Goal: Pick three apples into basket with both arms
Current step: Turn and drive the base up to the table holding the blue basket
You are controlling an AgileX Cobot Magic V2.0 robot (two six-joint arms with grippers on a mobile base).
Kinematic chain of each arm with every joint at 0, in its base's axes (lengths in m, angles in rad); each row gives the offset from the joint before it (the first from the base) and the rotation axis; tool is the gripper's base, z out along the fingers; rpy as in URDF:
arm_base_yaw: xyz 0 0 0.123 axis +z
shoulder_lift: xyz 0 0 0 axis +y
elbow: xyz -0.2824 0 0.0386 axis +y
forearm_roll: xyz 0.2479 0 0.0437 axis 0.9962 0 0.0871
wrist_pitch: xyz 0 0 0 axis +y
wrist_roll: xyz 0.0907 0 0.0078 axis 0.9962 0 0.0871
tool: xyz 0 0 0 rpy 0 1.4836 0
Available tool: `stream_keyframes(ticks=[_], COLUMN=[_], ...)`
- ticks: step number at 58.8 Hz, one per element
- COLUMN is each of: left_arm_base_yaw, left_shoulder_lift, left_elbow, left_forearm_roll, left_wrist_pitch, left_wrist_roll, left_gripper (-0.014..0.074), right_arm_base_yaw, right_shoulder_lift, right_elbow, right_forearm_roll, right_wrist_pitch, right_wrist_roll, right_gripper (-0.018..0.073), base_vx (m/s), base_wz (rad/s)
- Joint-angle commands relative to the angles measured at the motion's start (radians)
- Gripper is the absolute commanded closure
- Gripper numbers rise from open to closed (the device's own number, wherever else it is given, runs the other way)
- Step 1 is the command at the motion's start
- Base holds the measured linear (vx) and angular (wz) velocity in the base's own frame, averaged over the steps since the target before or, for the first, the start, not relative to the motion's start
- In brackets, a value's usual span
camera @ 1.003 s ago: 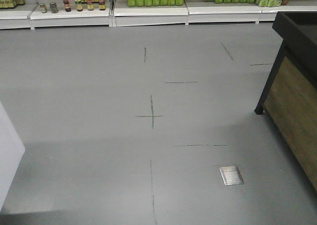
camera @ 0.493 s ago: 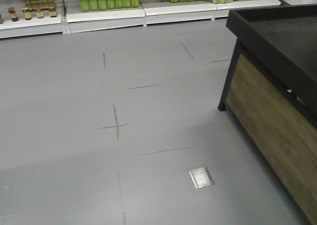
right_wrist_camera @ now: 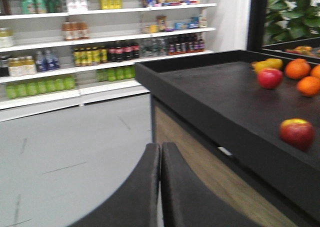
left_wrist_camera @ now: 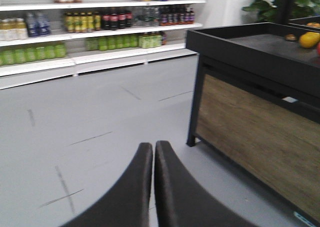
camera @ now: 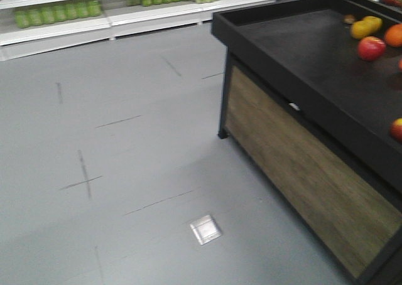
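The black display stand (camera: 301,59) is now filling the right, having slid in from the edge. Red apples (camera: 371,48) are appearing far right on it. Left claw (left_wrist_camera: 153,146) and right claw (right_wrist_camera: 160,146) are pressed closed, empty.

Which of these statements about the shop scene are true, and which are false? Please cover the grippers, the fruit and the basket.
1. The left gripper and the right gripper are both shut with nothing between the fingers. True.
2. An apple and oranges lie on the black display table. True.
3. The basket stands on that table. False: no basket is in view.
4. The right gripper touches the apple. False: it is well apart from all fruit.
5. A metal plate is set in the floor. True.
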Motion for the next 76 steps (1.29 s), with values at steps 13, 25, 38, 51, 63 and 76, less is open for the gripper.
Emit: stream_keyframes(ticks=[13,25,38,51,63,76], left_arm_base_yaw=[0.003,0.003,0.003,0.003,0.003,0.003], left_shoulder_lift=[-0.013,-0.013,-0.013,-0.013,-0.013,-0.013], left_elbow=[-0.025,-0.025,-0.025,-0.025,-0.025,-0.025], left_forearm_roll=[-0.002,-0.002,-0.002,-0.002,-0.002,-0.002], left_wrist_pitch=[-0.071,-0.071,-0.071,-0.071,-0.071,-0.071], left_wrist_roll=[0.0,0.0,0.0,0.0,0.0,0.0], left_gripper=[0.0602,0.0602,0.0602,0.0602,0.0602,0.0602], right_arm_base_yaw=[-0.005,-0.005,-0.005,-0.005,-0.005,-0.005], right_shoulder_lift=[-0.011,-0.011,-0.011,-0.011,-0.011,-0.011], right_elbow=[0.011,0.011,0.011,0.011,0.011,0.011], right_forearm_roll=[-0.005,-0.005,-0.005,-0.005,-0.005,-0.005], right_wrist_pitch=[-0.074,-0.074,-0.074,-0.074,-0.074,-0.074], right_wrist_roll=[-0.007,-0.007,-0.007,-0.007,-0.007,-0.007], right_gripper=[0.0567,0.0567,0.0567,0.0567,0.0567,0.0567], base_vx=[0.13,0.14,0.14,0.14,0.13,0.12], base_wz=[-0.51,-0.54,-0.55,-0.54,-0.5,-0.47])
